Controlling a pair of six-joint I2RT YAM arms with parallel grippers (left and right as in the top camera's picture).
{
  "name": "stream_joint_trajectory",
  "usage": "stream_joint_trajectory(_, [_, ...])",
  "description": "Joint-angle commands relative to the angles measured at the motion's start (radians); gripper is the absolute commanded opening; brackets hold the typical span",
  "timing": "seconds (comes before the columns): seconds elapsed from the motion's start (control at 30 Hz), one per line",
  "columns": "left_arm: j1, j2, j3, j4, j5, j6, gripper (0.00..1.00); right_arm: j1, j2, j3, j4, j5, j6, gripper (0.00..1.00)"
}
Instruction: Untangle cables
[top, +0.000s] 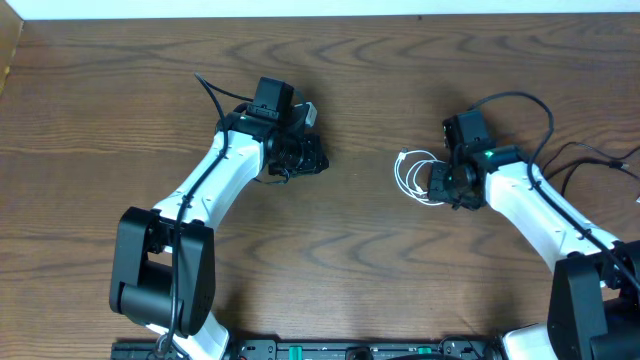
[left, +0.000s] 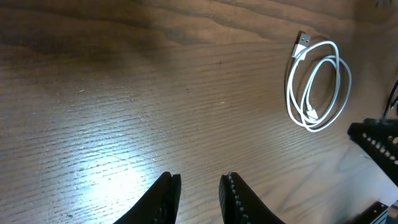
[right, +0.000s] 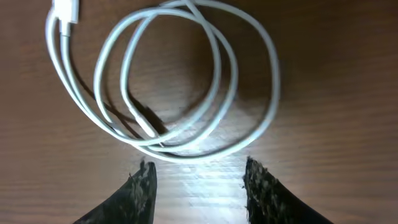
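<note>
Now we've got the white cable (right: 186, 81) coiled on the worktop (left: 124, 93) just ahead of the right fingers (right: 198, 180), part open & empty, so we'd drop onto one strand only; left fingers (left: 199, 193) narrow, empty.

White cable (right: 186, 81), centre-right of the overhead view, coiled in loops with white plug ends. Table (top: 350, 260): dark brown wood with wavy, lighter grain streaks. Arms (top: 215, 180): white links with black joints. Left gripper (left: 199, 199) and right gripper (right: 199, 186): black fingers (right: 140, 190).
</note>
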Motion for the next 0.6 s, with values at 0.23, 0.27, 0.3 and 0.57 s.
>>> stream_joint_trajectory(0.23, [0.0, -0.012, 0.011, -0.005, 0.012, 0.02, 0.27, 0.027, 0.009, -0.098, 0.295, -0.271, -0.249, 0.35])
stream_joint_trajectory(0.27, [0.0, -0.012, 0.011, -0.005, 0.012, 0.02, 0.27, 0.032, 0.009, -0.101, 0.298, -0.288, -0.318, 0.38])
stream_joint_trajectory(0.3, [0.0, -0.012, 0.011, -0.005, 0.012, 0.02, 0.27, 0.035, 0.009, -0.103, 0.293, -0.294, -0.389, 0.39])
stream_joint_trajectory(0.57, [0.0, -0.012, 0.011, -0.006, 0.013, 0.02, 0.27, 0.043, 0.009, -0.107, 0.286, -0.264, -0.818, 0.4])
